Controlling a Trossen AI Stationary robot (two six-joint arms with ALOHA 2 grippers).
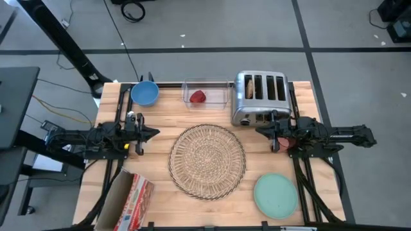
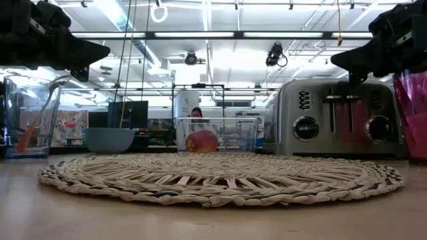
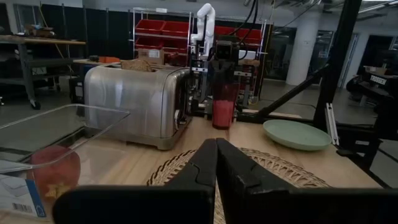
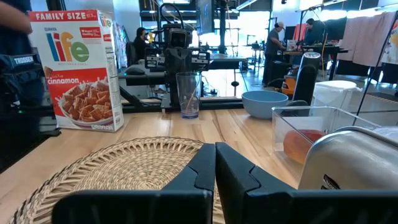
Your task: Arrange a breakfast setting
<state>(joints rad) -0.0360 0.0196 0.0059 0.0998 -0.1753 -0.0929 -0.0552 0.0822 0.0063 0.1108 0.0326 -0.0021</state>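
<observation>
The round wicker placemat (image 1: 207, 160) lies flat at the table's middle. At the far side stand the blue bowl (image 1: 144, 93) and a clear bin (image 1: 215, 86) with the red apple (image 1: 198, 97) inside. The toast slice (image 3: 138, 64) sticks up out of a slot of the chrome toaster (image 1: 260, 96). The mint-green plate (image 1: 275, 194) lies near right. The pink cup (image 3: 222, 106) stands under my right arm. A clear glass (image 4: 188, 93) holds the orange-handled utensil (image 2: 27, 137). My left gripper (image 1: 156, 133) and right gripper (image 1: 258, 130) hover shut, level, on either side of the mat.
A cereal box (image 1: 131, 199) stands at the near left corner. The toaster and bin line the far edge. Bare wood (image 1: 160, 119) shows between the mat and the bowl. People show in the room beyond the table.
</observation>
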